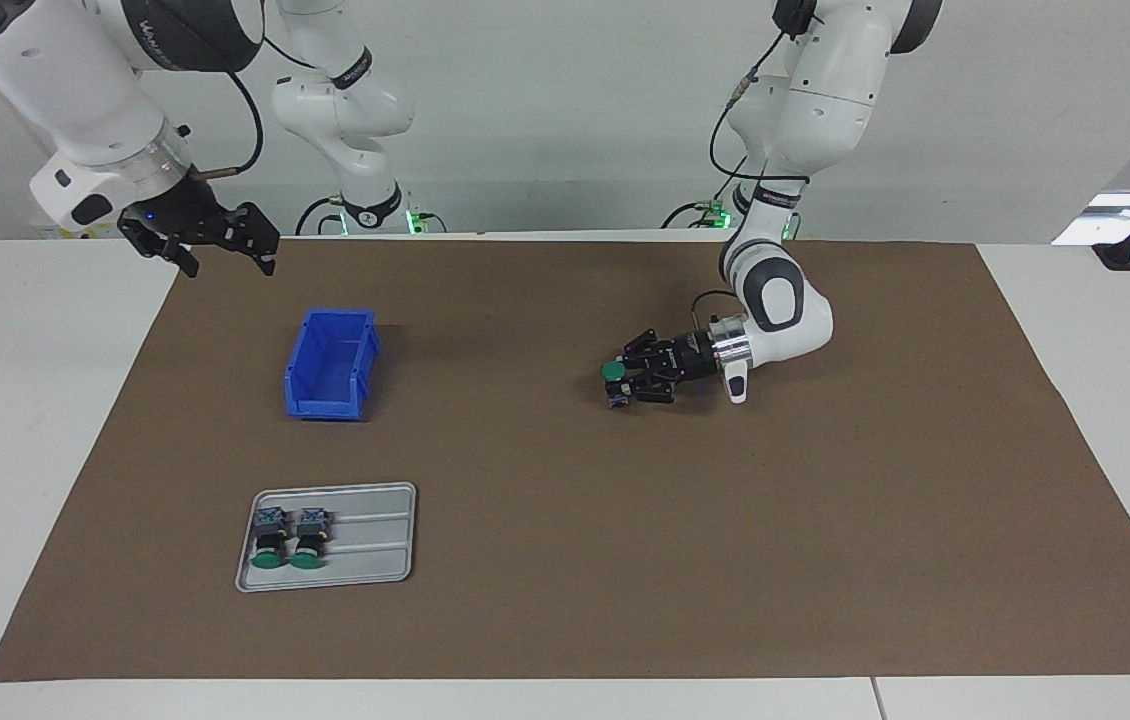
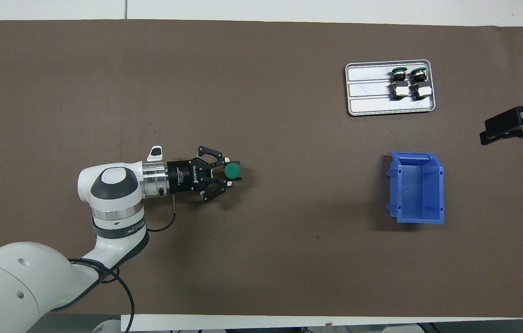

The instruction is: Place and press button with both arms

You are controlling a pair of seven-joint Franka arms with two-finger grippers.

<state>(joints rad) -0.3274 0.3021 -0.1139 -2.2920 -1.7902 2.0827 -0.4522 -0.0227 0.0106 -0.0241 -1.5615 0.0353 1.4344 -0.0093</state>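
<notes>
My left gripper (image 1: 618,386) lies low over the middle of the brown mat, turned sideways, and is opening around a button (image 1: 613,371). The button stands upright with its green cap on top and its blue-grey body at or just above the mat. In the overhead view the cap (image 2: 232,171) shows between the fingers of the left gripper (image 2: 231,175). My right gripper (image 1: 215,245) hangs open and empty, raised over the mat's edge at the right arm's end; it also shows in the overhead view (image 2: 513,126).
A grey tray (image 1: 375,560) (image 2: 365,95) holds two more buttons (image 1: 289,536) (image 2: 408,83) lying side by side. An empty blue bin (image 1: 297,385) (image 2: 442,194) stands nearer to the robots than the tray. The brown mat (image 1: 825,550) covers most of the table.
</notes>
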